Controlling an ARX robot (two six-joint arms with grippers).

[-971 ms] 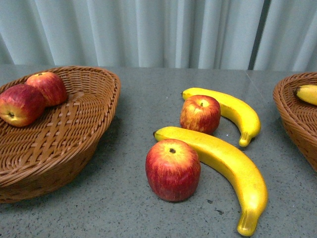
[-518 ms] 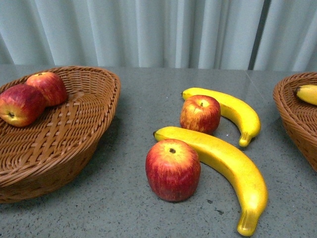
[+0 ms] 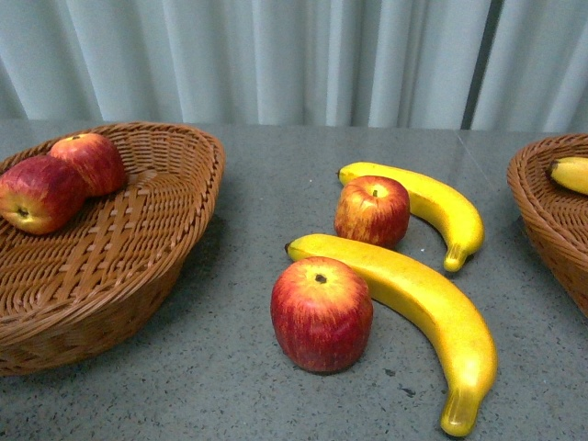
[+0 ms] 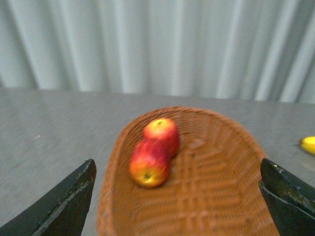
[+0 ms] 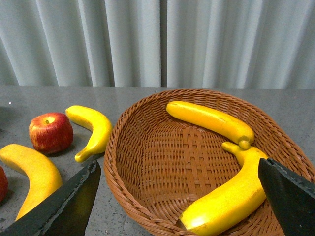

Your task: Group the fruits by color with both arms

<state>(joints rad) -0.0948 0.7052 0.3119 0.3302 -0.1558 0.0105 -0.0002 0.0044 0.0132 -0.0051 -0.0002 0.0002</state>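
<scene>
Fruits for colour sorting, laid out on a grey speckled table (image 3: 230, 377). Positions are given from the near apple (image 3: 321, 314), which stands upright with its stem pit up at the front centre of the table.

1. Long banana (image 3: 413, 308): lies flat, touching the near apple's right side. Its dark tip is just behind that apple and its stalk end points forward and to the right.
2. Far apple (image 3: 372, 210): red with yellow streaks, upright. It sits behind the near apple and slightly right, just beyond the long banana.
3. Far banana (image 3: 432, 209): behind and to the right of the near apple, curving round the far apple's back and right side. Whether the two touch cannot be told.
4. Left wicker basket (image 3: 197, 197): well to the left of the near apple. It holds two red apples, a front one (image 3: 37, 193) and a back one (image 3: 89, 163), which touch each other.
5. Right wicker basket (image 3: 551, 216): well to the right of the near apple, cut off by the frame edge. The right wrist view shows a back banana (image 5: 209, 120) and a front banana (image 5: 231, 194) inside it, their ends meeting.
6. Left gripper (image 4: 177, 164): fingers spread wide with nothing between them. It faces the left wicker basket. The view is blurred.
7. Right gripper (image 5: 178, 166): fingers spread wide, gripping nothing. It faces the right wicker basket.
8. Pale pleated curtain (image 3: 276, 55): hangs behind the table, beyond everything listed.
</scene>
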